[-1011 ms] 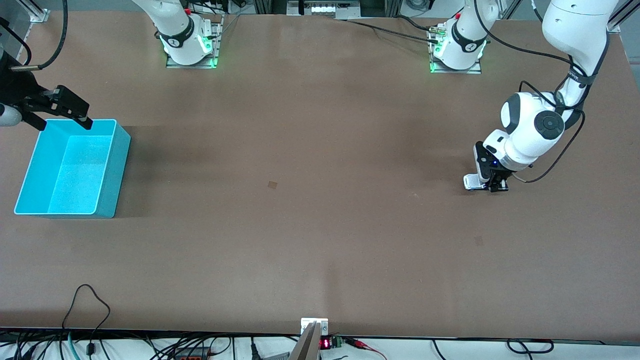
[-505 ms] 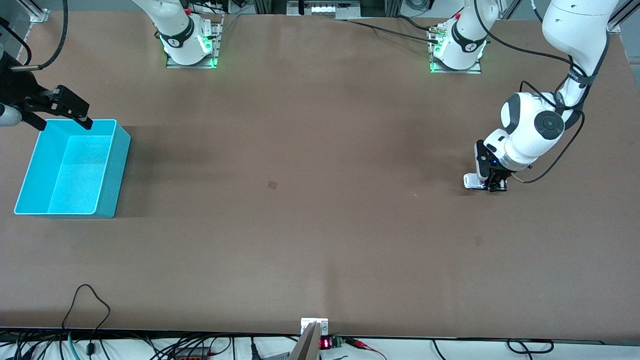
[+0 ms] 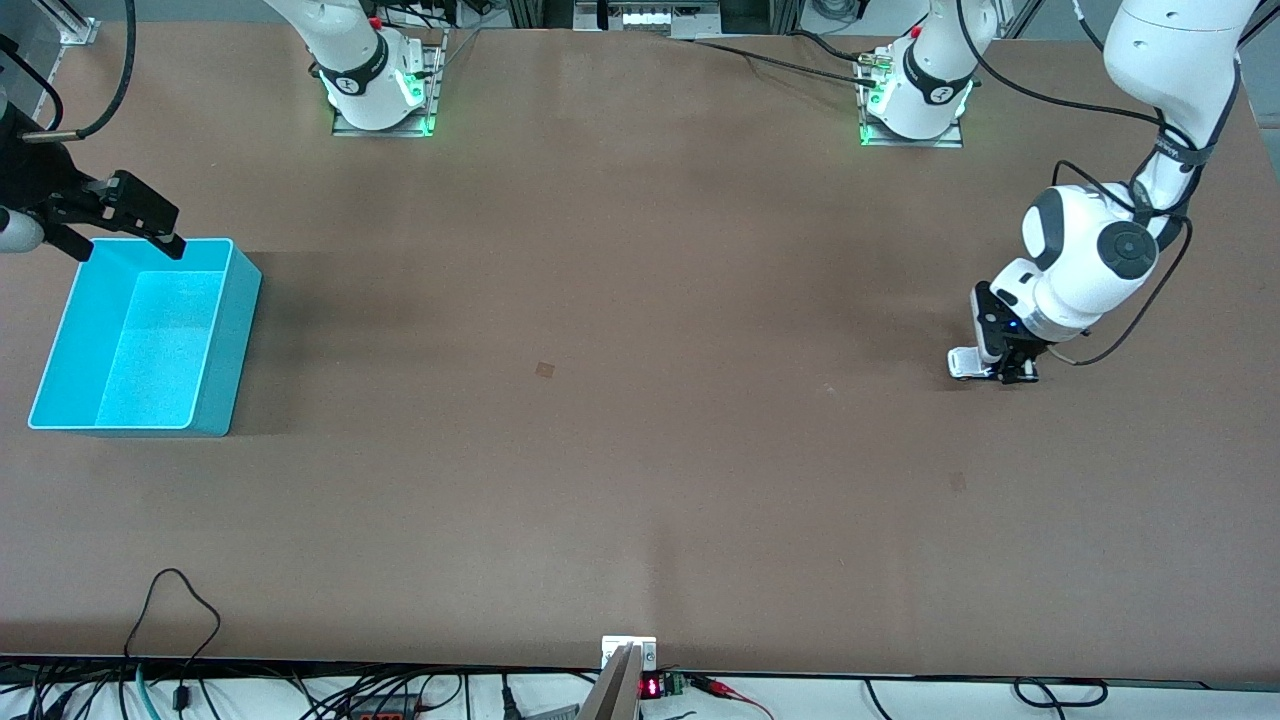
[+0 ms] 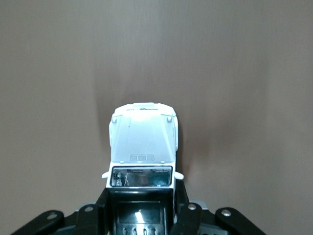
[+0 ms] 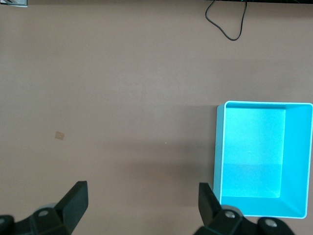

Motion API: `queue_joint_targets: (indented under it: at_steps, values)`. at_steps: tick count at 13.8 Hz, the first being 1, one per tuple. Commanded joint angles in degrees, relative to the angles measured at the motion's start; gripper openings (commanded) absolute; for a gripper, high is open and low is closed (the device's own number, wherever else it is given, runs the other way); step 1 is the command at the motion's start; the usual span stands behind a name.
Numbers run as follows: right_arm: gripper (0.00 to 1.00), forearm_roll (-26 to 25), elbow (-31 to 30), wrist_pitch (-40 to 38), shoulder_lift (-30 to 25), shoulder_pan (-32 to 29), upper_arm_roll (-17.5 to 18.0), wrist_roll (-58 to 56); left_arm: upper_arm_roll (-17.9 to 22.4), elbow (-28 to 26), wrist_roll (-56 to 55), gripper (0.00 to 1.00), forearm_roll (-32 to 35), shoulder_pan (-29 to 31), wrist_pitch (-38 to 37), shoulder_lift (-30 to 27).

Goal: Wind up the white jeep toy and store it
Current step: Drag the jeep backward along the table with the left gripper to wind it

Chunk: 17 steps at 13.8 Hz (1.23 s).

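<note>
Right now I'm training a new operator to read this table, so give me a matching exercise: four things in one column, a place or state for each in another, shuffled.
Things:
1. toy car
2. bin
3. left claw
4. right claw

Places or states:
A. open, over the table beside the bin
B. shut on the toy car
C. on the table at the left arm's end
D. empty, at the right arm's end

Pairs: 1-C, 2-D, 3-B, 4-A

Wide brown matte worktop [image 3: 640, 450] fills view, surface plain, small darker square mark [image 3: 544, 369] near middle. Black cables [image 3: 180, 620] loop over edge nearest front camera. Red digit display [image 3: 651, 687] at that edge. Even overhead light, soft shadows.
</note>
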Motion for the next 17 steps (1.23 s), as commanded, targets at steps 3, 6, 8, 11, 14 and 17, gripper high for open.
queue_joint_targets:
  at_steps: [3,6,8,11,14,17]
  values:
    - [1.0,-0.05,-0.16,-0.48,-0.82,-0.12,0.07,-0.46,0.01,4.83,11.77,0.15,1.01,10.16,-0.05,8.61]
    - [1.0,-0.05,-0.16,-0.48,-0.82,0.06,0.15,-0.19,0.01,7.3,16.44,0.15,1.01,15.0,-0.05,10.55]
    - [1.0,-0.05,-0.16,-0.31,-0.82,0.06,0.24,-0.19,0.01,9.23,16.89,0.15,1.01,18.51,0.04,13.18]
    - [1.0,-0.05,-0.16,-0.48,-0.82,0.06,0.24,-0.19,-0.08,11.17,20.66,0.15,1.01,20.9,0.04,14.6]
    - [1.0,-0.05,-0.16,-0.57,-0.9,0.06,0.24,-0.19,-0.08,11.79,23.91,0.15,1.01,22.04,-0.05,14.6]
    - [1.0,-0.05,-0.16,-0.57,-0.9,0.06,0.24,-0.1,-0.08,12.06,24.71,0.15,1.01,22.49,-0.05,14.6]
